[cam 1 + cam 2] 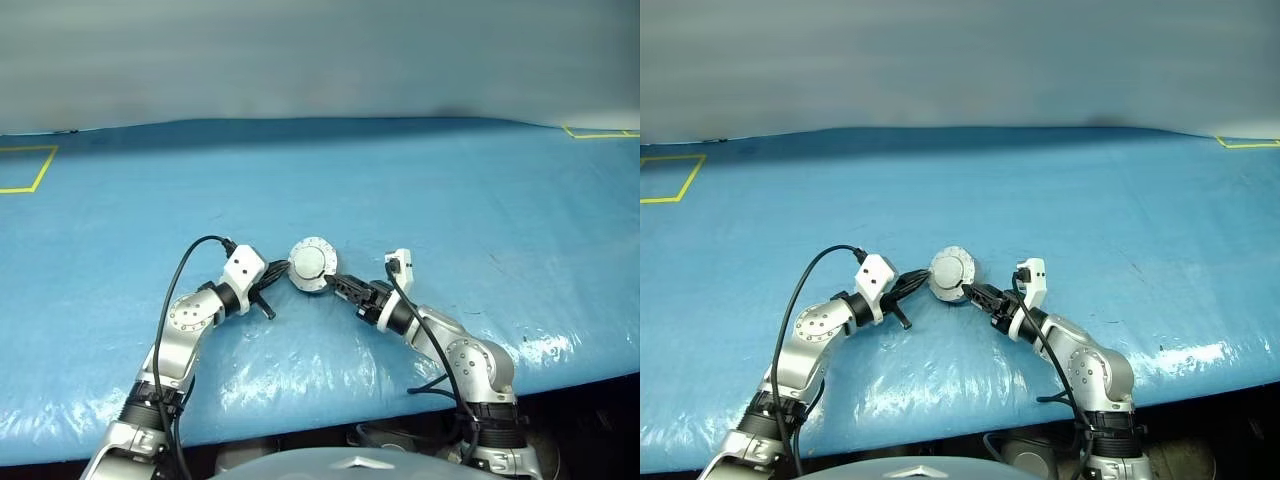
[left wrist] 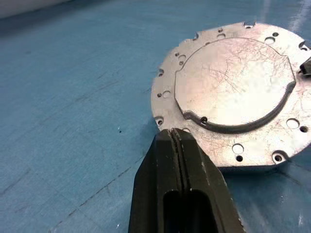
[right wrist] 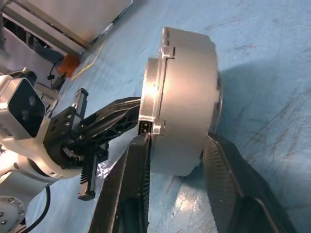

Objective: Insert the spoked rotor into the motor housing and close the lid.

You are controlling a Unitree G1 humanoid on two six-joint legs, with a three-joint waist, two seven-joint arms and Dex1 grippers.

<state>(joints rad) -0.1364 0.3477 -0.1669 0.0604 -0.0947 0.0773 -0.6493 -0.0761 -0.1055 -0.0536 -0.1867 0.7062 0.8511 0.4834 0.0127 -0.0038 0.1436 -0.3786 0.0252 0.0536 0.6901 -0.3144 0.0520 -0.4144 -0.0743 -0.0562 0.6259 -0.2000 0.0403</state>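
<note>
Motor housing [image 1: 311, 265], lid-closed and plain face tilted up, rests on edge on the blue worktop [image 1: 480, 200] between both arms. Left gripper [image 2: 179, 141], clamped shut on nothing, touches its rim; right gripper [image 3: 180, 160] straddles the opposite edge, its fingers touching both flat faces.

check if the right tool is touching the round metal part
Touching. The right wrist view shows the right tool straddling the round metal part, both fingers against its sides.
</note>
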